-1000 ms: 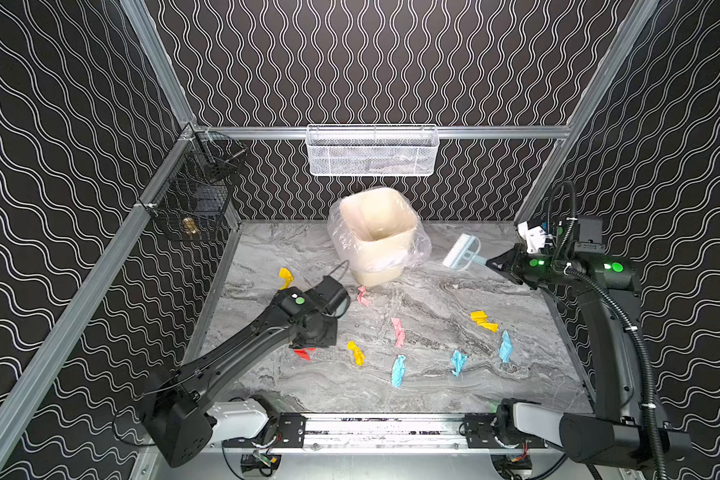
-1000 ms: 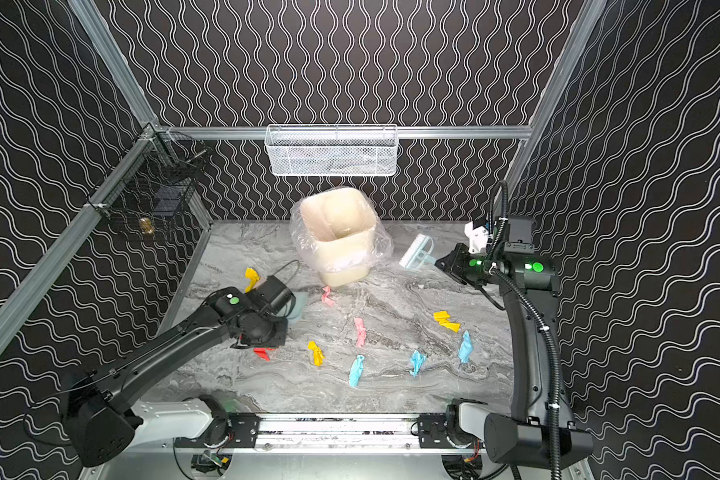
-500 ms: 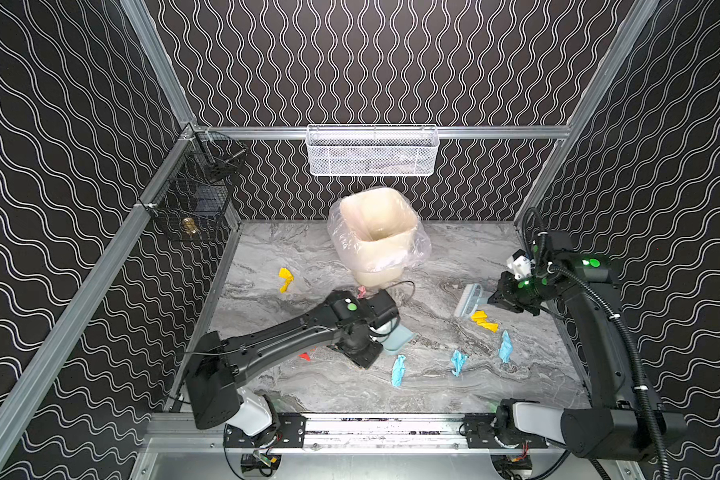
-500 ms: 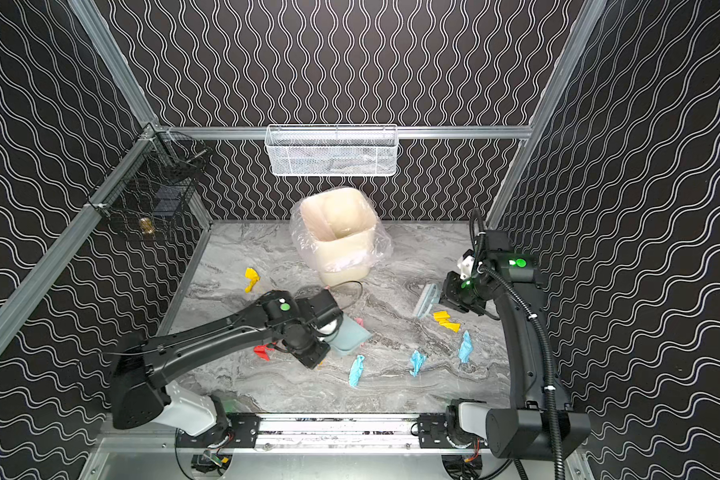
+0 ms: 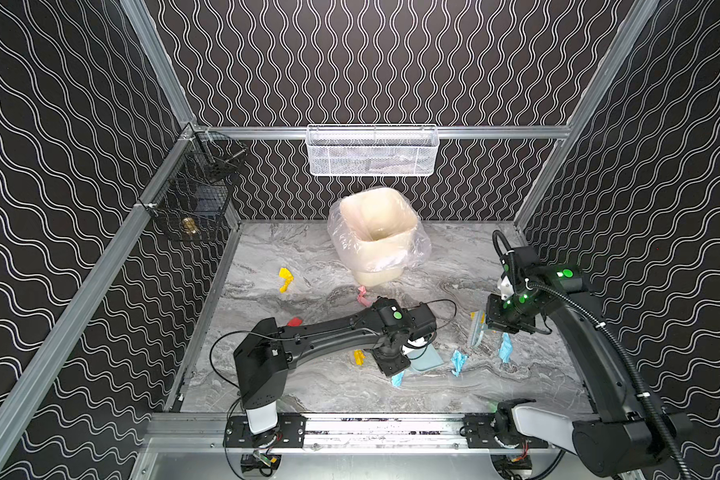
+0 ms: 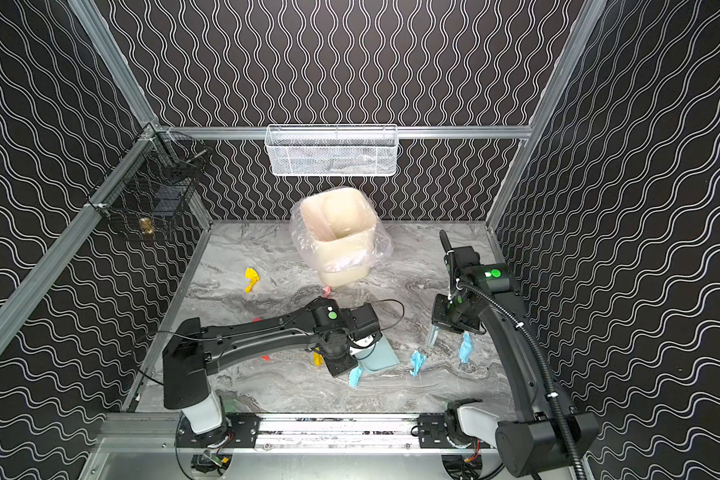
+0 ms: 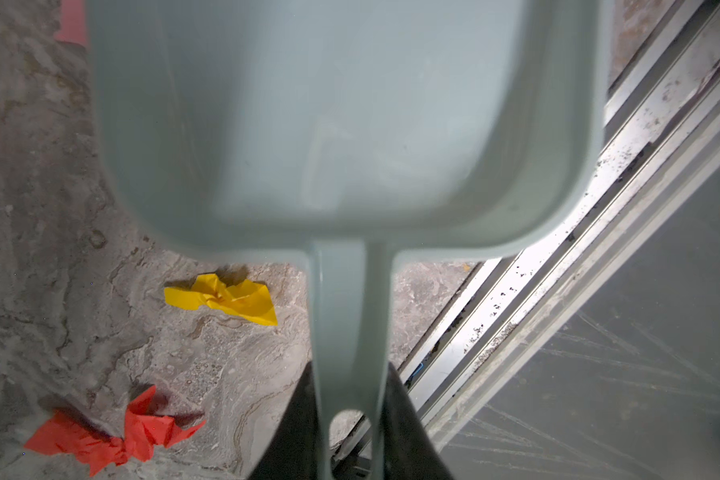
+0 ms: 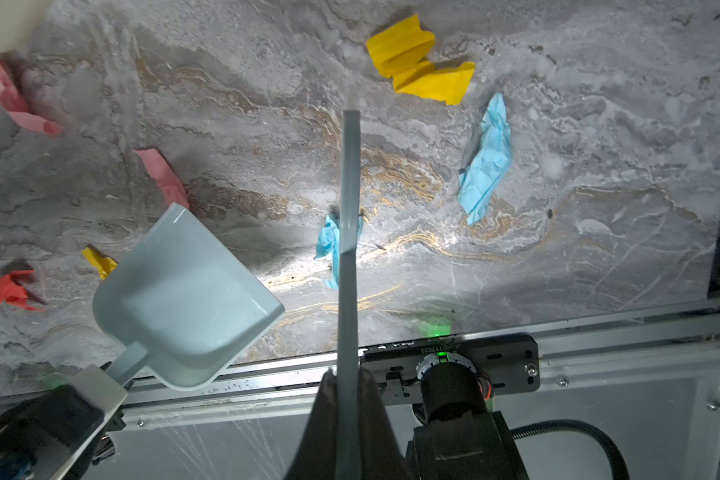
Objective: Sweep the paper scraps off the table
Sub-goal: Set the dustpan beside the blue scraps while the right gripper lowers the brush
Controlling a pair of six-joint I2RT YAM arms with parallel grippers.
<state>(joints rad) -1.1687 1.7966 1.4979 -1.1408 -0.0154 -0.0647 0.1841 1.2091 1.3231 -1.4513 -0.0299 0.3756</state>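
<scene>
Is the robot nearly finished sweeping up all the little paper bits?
Not nearly. Done: both tools are picked up. In hand: the left gripper grips the dustpan by its handle, and the right gripper is shut on the brush, both down near the scraps. Left: the dustpan is empty, and the paper scraps in view, yellow, red, pink and blue, lie unswept on the table.

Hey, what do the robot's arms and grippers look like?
The left arm and right arm are black with angular shells and white base segments. Green lights glow near the wrists. A thin black cable loops off the left; a ribbed black hose runs along the right. The left gripper and right gripper have dark tapered fingers.
</scene>
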